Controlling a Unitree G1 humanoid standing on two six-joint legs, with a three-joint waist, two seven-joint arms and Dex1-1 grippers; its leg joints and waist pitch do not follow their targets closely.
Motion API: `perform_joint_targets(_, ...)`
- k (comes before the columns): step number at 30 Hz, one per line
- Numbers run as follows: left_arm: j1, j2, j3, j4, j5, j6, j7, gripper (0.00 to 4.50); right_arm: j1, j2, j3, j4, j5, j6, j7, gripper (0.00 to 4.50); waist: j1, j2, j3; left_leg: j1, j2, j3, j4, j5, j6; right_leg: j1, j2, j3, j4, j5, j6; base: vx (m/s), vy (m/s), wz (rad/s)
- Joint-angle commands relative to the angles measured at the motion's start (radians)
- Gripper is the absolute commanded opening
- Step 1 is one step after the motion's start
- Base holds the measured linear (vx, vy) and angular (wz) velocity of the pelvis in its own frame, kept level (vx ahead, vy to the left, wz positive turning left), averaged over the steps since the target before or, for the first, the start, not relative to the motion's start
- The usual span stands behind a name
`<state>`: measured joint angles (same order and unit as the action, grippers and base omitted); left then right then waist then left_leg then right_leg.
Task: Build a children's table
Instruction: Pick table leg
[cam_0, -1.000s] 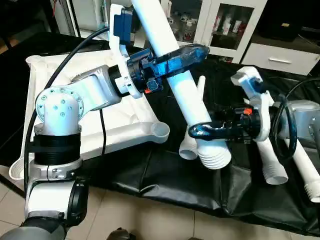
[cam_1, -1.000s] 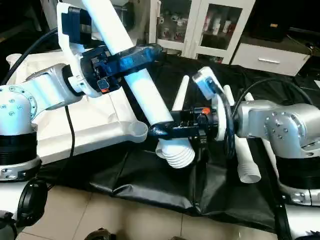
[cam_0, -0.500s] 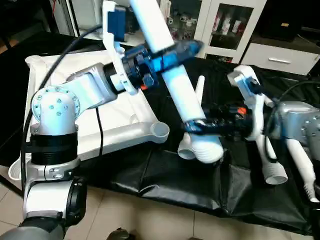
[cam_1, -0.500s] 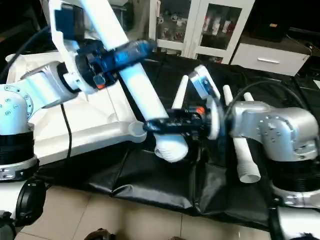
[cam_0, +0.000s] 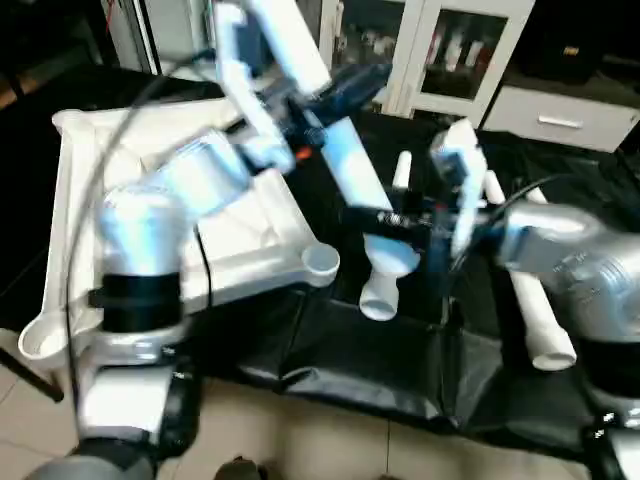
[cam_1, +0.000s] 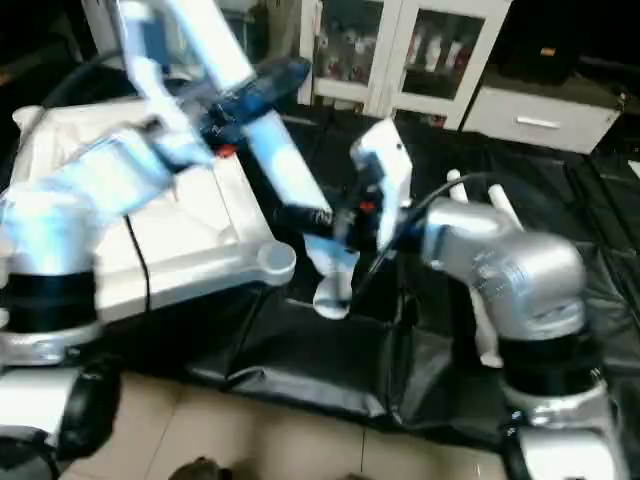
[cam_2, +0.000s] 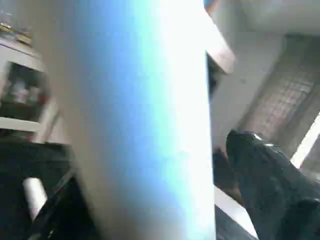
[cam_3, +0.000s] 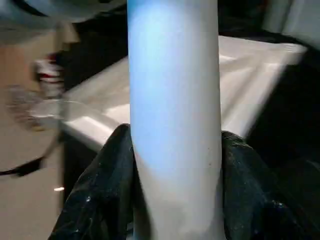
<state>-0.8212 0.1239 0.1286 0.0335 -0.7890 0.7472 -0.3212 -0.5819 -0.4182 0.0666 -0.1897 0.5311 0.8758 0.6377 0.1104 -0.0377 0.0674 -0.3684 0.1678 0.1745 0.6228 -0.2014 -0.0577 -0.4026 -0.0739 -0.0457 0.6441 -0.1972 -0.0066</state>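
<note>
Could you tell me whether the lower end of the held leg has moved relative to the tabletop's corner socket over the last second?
Yes. The held leg's ribbed lower end has drawn in toward the corner socket and sits nearer it.

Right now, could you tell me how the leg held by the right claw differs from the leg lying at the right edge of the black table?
The held leg is up in the air, slanted, its wide end near the tabletop's corner socket; the lying leg rests flat on the black cover. The held leg is gripped by the right claw only; the lying leg is untouched. Both are white tapered tubes.
</note>
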Motion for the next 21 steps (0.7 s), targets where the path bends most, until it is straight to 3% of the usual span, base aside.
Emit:
perform_joint_targets(1, 0.022, -0.021, -0.010, -0.017, 0.039, -0.046, 0.049, 3.63, 0.016, 0.032, 0.013, -0.023, -0.070, -0.050, -0.097, 1.94, -0.004, 0.001, -0.077, 0.004, 0.047, -0.019, -0.073, -0.064, -0.052, 0.061, -0.063, 0.046, -0.076, -0.095, -0.156, 0.000, 0.000, 0.00)
perform_joint_targets(2, 0.035, -0.036, -0.012, -0.025, 0.049, -0.051, 0.076, 3.63, 0.022, 0.056, 0.032, -0.032, -0.115, -0.080, -0.152, 1.94, -0.004, 0.002, -0.078, 0.003, 0.048, -0.019, -0.074, -0.059, -0.054, 0.061, -0.063, 0.046, -0.073, -0.082, -0.158, 0.000, 0.000, 0.00)
perform_joint_targets(8, 0.047, -0.057, -0.015, -0.017, 0.098, -0.067, 0.125, 3.63, 0.023, 0.096, 0.077, -0.032, -0.185, -0.134, -0.216, 1.90, -0.017, 0.004, -0.075, 0.005, 0.047, -0.018, -0.076, -0.098, -0.048, 0.058, -0.061, 0.046, -0.076, -0.091, -0.166, 0.000, 0.000, 0.00)
perform_joint_targets(10, 0.047, -0.060, -0.013, -0.005, 0.103, -0.073, 0.120, 3.63, 0.020, 0.087, 0.126, -0.040, -0.225, -0.166, -0.208, 1.89, -0.019, 0.007, -0.074, 0.006, 0.046, -0.019, -0.077, -0.110, -0.049, 0.058, -0.061, 0.047, -0.078, -0.107, -0.160, 0.000, 0.000, 0.00)
perform_joint_targets(21, 0.050, -0.080, 0.018, -0.013, 0.054, -0.050, 0.122, 2.71, 0.022, 0.105, 0.131, -0.035, -0.257, -0.194, -0.231, 1.88, -0.021, 0.011, -0.073, 0.007, 0.047, -0.020, -0.078, -0.128, -0.046, 0.057, -0.059, 0.047, -0.076, -0.085, -0.173, 0.000, 0.000, 0.00)
